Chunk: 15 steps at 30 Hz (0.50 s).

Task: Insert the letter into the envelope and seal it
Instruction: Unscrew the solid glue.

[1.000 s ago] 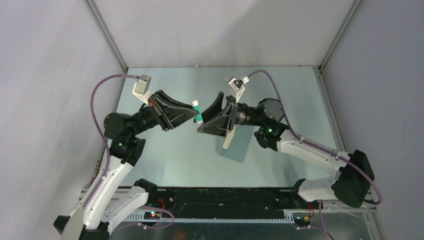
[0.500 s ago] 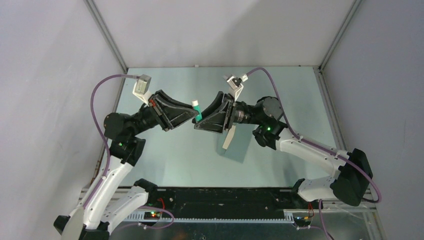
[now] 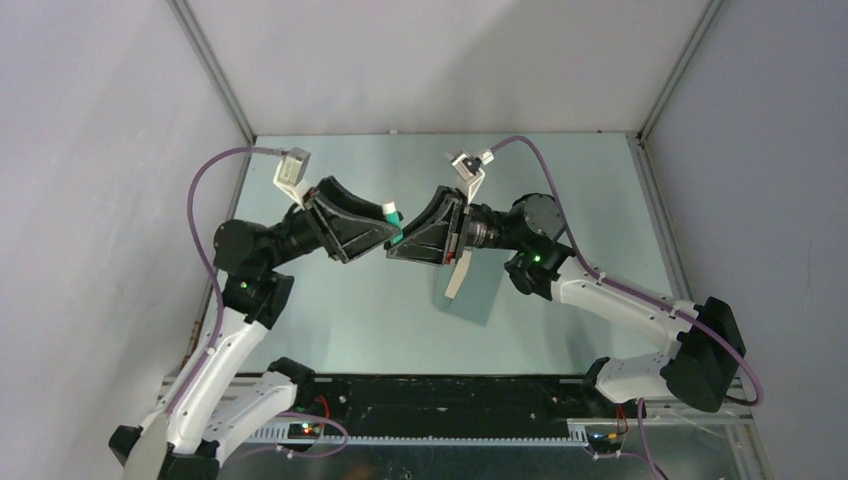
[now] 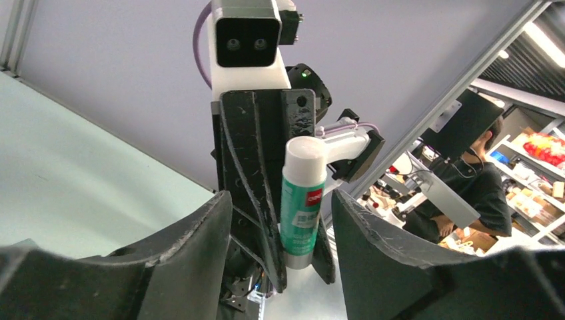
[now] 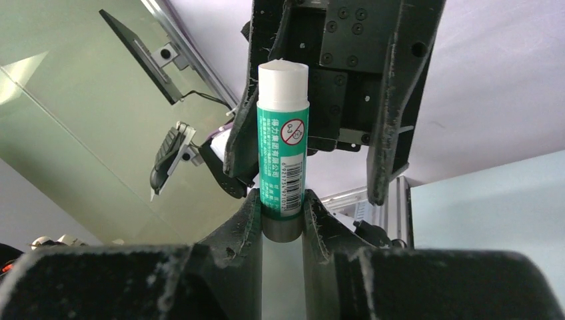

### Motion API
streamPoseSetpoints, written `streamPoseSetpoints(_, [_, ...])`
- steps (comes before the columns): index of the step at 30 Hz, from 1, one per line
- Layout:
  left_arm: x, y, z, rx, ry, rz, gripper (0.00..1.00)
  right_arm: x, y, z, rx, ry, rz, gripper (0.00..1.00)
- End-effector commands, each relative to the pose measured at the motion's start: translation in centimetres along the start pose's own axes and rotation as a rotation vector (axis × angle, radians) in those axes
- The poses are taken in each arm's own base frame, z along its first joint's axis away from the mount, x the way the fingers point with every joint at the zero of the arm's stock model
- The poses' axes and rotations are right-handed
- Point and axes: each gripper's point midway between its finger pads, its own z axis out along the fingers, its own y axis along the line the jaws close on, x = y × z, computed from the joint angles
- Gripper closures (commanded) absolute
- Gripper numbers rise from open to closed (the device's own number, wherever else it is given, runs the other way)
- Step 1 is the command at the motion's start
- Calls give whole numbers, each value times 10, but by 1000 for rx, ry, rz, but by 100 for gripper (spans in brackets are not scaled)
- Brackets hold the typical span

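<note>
Count: I see two arms, two grippers, one stick and one letter.
Left gripper [image 4: 280,223]: its jaws stand wide, one either side of the stick, with clear gaps to it in the left wrist view. It grips nothing.
Right gripper [image 5: 282,208]: narrow, pinched on the grey base end of the stick.
Stick [image 5: 283,143]: it has a green label and a white cap. It juts out of the right jaws, and the cap end reaches in between the left fingers [image 4: 200,253].
Meeting point: from above, the two grippers come nose to nose over the middle of the table [image 3: 330,300], raised off it.
Letter [image 3: 456,280]: only a tan strip shows, down at table level just on the near side of the right gripper. Neither gripper holds it. I cannot tell whether it lies flat or tilts.
Envelope: I cannot pick it out. A darker patch beside the letter could be the envelope or a shadow.
In the way: from above, the right gripper and wrist cover the far end of the letter. In both wrist views the opposite gripper fills the middle.
Around: a purple cable [image 3: 205,190] loops from each wrist. The left wrist view also shows a person [image 4: 470,183] in dark clothes off past the table, by some shelves.
</note>
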Motion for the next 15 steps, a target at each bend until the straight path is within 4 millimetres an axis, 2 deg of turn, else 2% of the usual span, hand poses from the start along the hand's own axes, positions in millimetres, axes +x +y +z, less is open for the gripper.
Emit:
streamPoseSetpoints(1, [-10,-16,2,36,-5,35,36,-18,23,4,-49,-36,-54,100])
streamPoseSetpoints(5, [-12,-21,3,66,-15,31,38,-17,22,4,-50,-35,-51,100])
streamPoseSetpoints(15, [-15,-27,5,110,-28,9,37,-14,20,6,-55,-30,-41,100])
